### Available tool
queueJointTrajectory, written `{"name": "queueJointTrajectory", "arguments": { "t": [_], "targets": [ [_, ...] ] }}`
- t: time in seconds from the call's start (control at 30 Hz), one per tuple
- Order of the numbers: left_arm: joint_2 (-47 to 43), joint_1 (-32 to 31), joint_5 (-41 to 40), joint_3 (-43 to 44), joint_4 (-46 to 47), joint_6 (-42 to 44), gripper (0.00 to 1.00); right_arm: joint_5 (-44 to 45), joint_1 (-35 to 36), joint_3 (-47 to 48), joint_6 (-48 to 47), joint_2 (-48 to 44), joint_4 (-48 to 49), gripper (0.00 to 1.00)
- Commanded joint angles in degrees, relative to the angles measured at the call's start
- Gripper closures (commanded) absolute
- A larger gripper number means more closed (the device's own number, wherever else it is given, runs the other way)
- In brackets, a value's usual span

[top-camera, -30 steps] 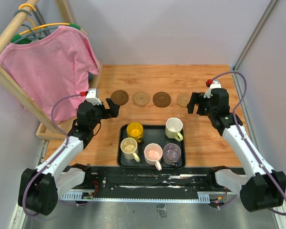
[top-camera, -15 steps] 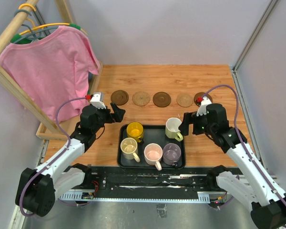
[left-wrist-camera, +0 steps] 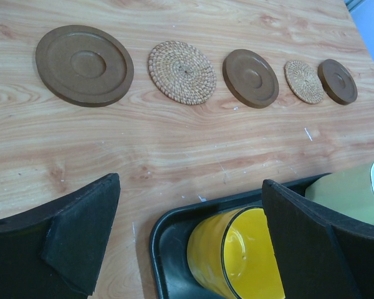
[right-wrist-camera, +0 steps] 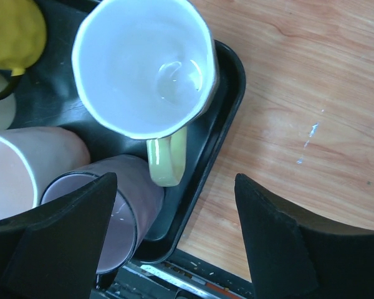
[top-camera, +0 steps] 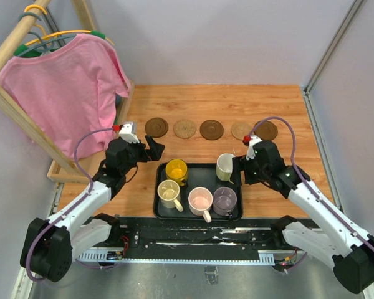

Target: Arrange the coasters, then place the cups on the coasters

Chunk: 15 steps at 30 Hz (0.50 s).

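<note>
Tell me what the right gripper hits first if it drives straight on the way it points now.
Most likely the handle of the pale yellow-green ceramic mug, framed between the right gripper's open jaws, in the black rectangular tray; depth is unclear.

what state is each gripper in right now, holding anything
Left gripper: open, holding nothing, yellow mug just ahead of it.
Right gripper: open, holding nothing, fingers either side of the pale green mug handle.
</note>
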Motion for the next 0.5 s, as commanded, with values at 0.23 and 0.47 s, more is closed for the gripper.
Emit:
{"name": "queueJointTrajectory", "arguments": {
  "t": [0.23, 0.47],
  "targets": [
    [0.79, -0.24, 0.24, -1.69, 3.11, -0.55, 0.0, 3.23, 1.99, 2.68, -0.22, 9.08, 2.31, 0.26],
    [0.51, -0.29, 0.28, -2.34, 3.07, -0.75, 0.0, 3.34, 3.07, 2.51, -0.2, 11.29, 4.35, 0.28]
  ]
}}
